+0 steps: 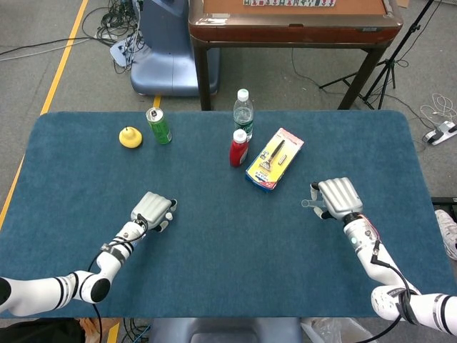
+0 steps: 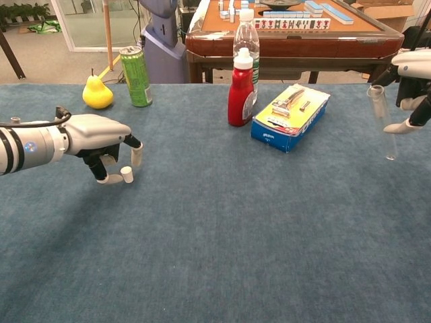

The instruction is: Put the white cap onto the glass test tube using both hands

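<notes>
Glass test tube (image 2: 383,121), barely visible, stood gripped in the right hand (image 2: 412,87); the left hand (image 2: 101,145) hovered open-fingered around the white cap (image 2: 126,175).

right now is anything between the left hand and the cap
Nothing visible. The left hand is right at the cap, which stands on the table between its fingers. The bottles and box sit further back, off that path.

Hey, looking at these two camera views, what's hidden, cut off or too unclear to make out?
- White cap: head view, hidden under the left robot hand.
- Whether that hand actually touches the cap: chest view, too small to tell.
- Right robot hand: chest view, cut off by the right edge.
- Glass test tube: head view, mostly hidden by the right hand.
- Blue box print: too small to read.
</notes>
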You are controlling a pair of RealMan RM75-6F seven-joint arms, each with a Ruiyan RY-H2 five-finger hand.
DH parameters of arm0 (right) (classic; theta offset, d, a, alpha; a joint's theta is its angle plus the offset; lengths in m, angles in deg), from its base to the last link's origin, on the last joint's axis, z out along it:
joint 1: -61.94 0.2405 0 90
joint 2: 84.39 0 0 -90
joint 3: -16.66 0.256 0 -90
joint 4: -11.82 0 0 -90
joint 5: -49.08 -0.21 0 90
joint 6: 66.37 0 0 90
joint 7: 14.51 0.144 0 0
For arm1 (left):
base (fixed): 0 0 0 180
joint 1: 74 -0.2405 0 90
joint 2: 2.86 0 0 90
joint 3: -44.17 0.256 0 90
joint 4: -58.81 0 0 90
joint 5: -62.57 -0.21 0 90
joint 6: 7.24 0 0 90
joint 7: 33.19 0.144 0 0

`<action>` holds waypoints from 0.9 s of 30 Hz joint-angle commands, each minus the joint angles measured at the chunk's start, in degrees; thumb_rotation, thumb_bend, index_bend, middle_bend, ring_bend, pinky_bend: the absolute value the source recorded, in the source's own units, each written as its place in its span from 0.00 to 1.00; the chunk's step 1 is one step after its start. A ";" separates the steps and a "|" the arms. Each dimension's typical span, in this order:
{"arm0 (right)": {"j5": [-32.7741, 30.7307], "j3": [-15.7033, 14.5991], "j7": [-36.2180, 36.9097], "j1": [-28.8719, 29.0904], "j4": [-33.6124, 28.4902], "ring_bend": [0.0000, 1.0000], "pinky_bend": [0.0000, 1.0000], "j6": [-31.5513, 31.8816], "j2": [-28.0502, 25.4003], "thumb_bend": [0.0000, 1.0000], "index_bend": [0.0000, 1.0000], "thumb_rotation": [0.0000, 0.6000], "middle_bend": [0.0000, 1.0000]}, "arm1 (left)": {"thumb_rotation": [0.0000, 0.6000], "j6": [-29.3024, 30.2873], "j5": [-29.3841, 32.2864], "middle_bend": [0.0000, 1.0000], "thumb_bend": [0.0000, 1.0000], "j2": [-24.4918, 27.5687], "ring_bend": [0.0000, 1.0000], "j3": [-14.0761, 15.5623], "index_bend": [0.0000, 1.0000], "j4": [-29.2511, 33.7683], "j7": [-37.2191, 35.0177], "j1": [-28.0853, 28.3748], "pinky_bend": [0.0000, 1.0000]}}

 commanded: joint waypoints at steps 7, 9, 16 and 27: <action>-0.40 -0.21 -0.35 0.14 0.12 1.00 1.00 -0.20 0.13 1.00 0.80 1.00 1.00 | 1.00 0.18 -0.36 0.95 0.28 -0.66 0.99 -1.02 0.38 -0.65 0.08 -0.78 1.00; -0.50 -0.25 -0.41 0.14 0.15 1.00 1.00 -0.19 0.15 1.00 0.80 1.00 1.00 | 1.00 0.29 -0.49 0.95 0.28 -0.83 0.99 -1.32 0.39 -0.74 -0.07 -1.00 1.00; -0.68 -0.30 -0.59 0.14 -0.04 1.00 1.00 -0.02 0.03 1.00 0.80 1.00 1.00 | 1.00 0.04 -0.39 0.96 0.28 -1.14 0.99 -1.93 0.44 -1.00 0.18 -1.40 1.00; -0.81 -0.44 -0.48 0.09 0.28 1.00 1.00 -0.09 0.18 1.00 0.80 1.00 1.00 | 1.00 -0.29 0.10 0.96 0.28 -1.81 0.99 -2.82 0.46 -1.75 0.66 -1.77 1.00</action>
